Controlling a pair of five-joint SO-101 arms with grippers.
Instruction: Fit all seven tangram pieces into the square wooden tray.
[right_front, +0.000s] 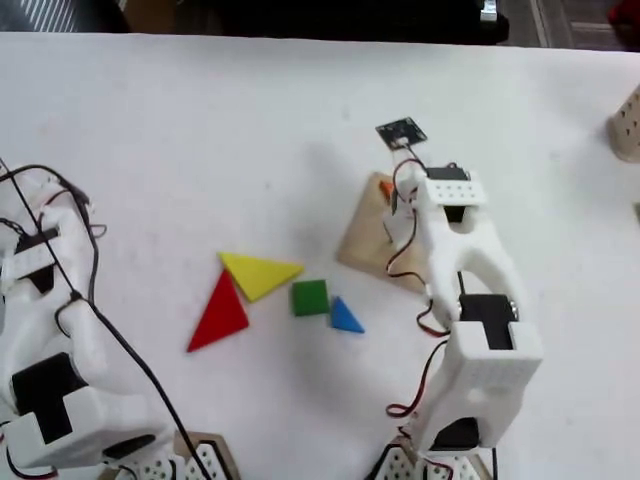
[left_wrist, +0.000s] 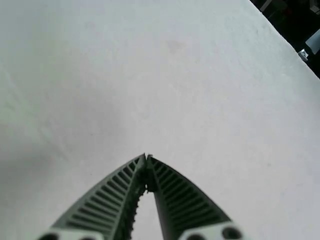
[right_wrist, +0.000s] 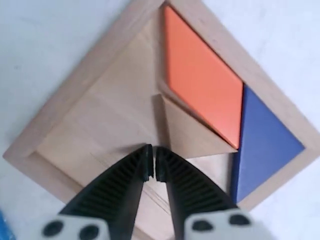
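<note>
The square wooden tray (right_front: 362, 243) lies at mid-table under my right arm. In the right wrist view the tray (right_wrist: 90, 75) holds an orange parallelogram (right_wrist: 200, 75), a blue triangle (right_wrist: 262, 145) and a pale wooden triangle (right_wrist: 192, 135). My right gripper (right_wrist: 152, 167) hangs shut just over the tray's bare floor, beside the wooden triangle, with nothing between its fingers. A yellow triangle (right_front: 258, 272), a red triangle (right_front: 220, 312), a green square (right_front: 309, 297) and a small blue triangle (right_front: 346, 316) lie loose on the table to the tray's left. My left gripper (left_wrist: 146, 164) is shut over bare white table.
The left arm (right_front: 45, 300) stands at the table's left edge, apart from the pieces. A small black board (right_front: 401, 132) lies just behind the tray. A perforated wooden object (right_front: 628, 125) sits at the far right edge. The table's dark far edge runs along the back.
</note>
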